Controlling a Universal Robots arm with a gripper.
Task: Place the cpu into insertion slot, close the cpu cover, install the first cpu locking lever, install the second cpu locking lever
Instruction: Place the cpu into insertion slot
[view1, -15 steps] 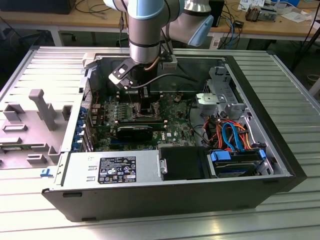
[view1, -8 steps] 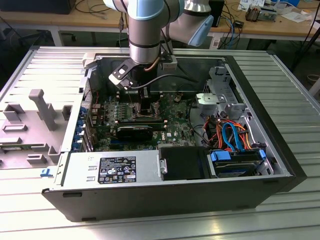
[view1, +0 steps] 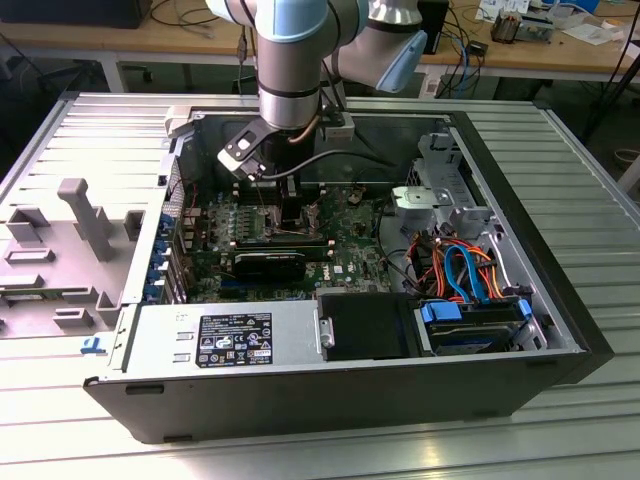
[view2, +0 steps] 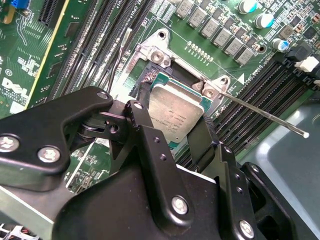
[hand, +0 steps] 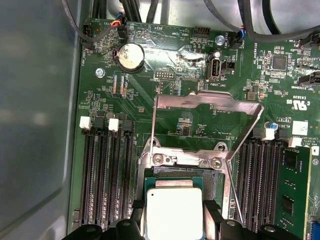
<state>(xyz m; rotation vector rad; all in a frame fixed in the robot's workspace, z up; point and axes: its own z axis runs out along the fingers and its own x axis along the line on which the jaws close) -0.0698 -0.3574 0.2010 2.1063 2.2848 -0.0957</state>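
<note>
Tool (view2: 172, 122) is pinching the cpu (view2: 176, 107) by two opposite edges, black fingers (view2: 145, 135) hard against both sides. Cpu hangs over the slot (hand: 175, 172), looks offset from it and maybe tilted. Can't tell if it's seated.

Risks as I judge them:
- If you let go with it cocked, a corner drops first and bends contacts, or it lands shifted on the slot's metal rim.
- Cpu top is flat matte grey metal and looks slick, and the grip is on thin edges only, so it could slip.
- Levers (view2: 265, 116) are thin bare steel rods, unlatched on either side and close to the fingers, so they're easy to snag.

Cover (hand: 207, 100) is open: a thin stamped silvery frame with a big window, lying back over the green board (hand: 125, 105).

In the exterior view, the tool is at 11 o'clock in the case (view1: 300, 410), drive cage (view1: 440, 195) at 2, grey supply box (view1: 220, 340) at 7.
</note>
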